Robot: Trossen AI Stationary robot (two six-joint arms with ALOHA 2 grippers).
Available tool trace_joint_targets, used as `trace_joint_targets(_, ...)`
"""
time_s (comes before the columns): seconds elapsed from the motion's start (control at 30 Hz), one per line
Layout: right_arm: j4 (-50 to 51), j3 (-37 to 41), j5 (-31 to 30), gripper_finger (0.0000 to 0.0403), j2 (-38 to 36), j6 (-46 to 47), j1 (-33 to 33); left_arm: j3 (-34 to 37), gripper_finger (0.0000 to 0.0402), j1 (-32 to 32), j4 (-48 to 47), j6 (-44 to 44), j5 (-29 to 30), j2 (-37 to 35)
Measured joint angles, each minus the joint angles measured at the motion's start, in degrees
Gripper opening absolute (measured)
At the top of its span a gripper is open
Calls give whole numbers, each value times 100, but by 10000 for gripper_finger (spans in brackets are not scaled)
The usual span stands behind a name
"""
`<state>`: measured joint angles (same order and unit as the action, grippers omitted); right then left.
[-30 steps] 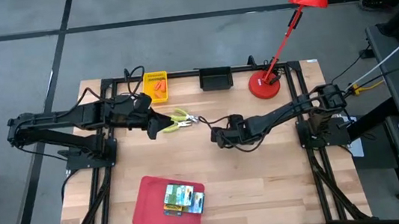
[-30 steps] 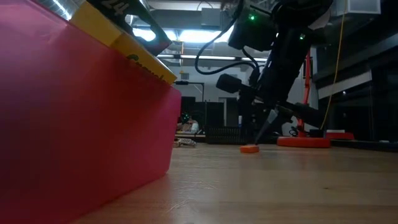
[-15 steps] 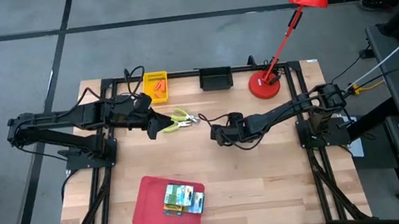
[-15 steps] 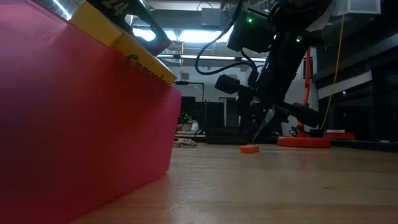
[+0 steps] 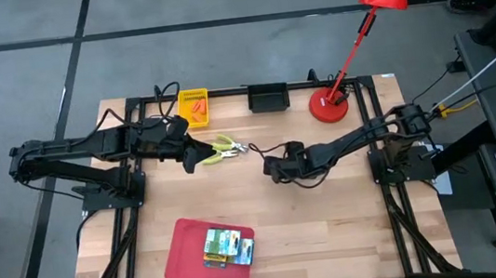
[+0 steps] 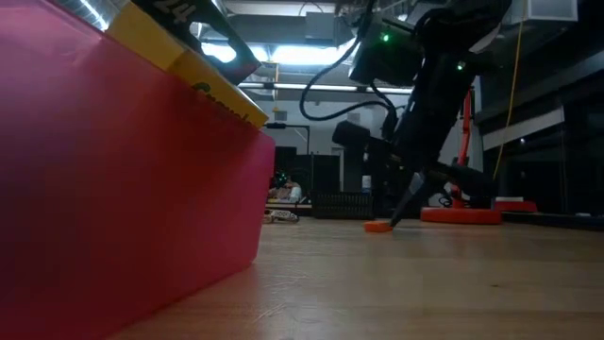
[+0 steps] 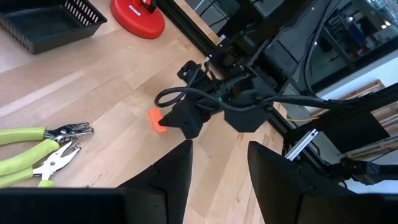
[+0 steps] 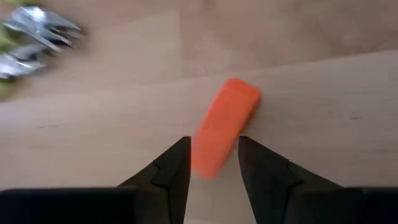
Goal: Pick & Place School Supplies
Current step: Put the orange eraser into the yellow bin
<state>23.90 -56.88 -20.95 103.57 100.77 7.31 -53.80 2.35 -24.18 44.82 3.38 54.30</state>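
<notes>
High view, left to right: left arm reaches in from mid-left, left gripper hovering just left of the green pliers, upper centre of the table. Its fingers are spread, nothing between them. Yellow box w/ orange pieces sits at upper left of table, above that gripper. Red tray at lower left-centre holds green-yellow boxes. Centre: right gripper is low at the table; its wrist view shows an orange piece lying flat on the wood, near end between the parted fingertips, not clamped. Black bin top centre. Red lamp base upper right.
</notes>
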Motion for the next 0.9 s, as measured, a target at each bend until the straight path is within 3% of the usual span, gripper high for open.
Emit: trace_joint_targets(0.9,-108,-28,-214,136,51,-36,-87,0,144,1,206,6,-149,0)
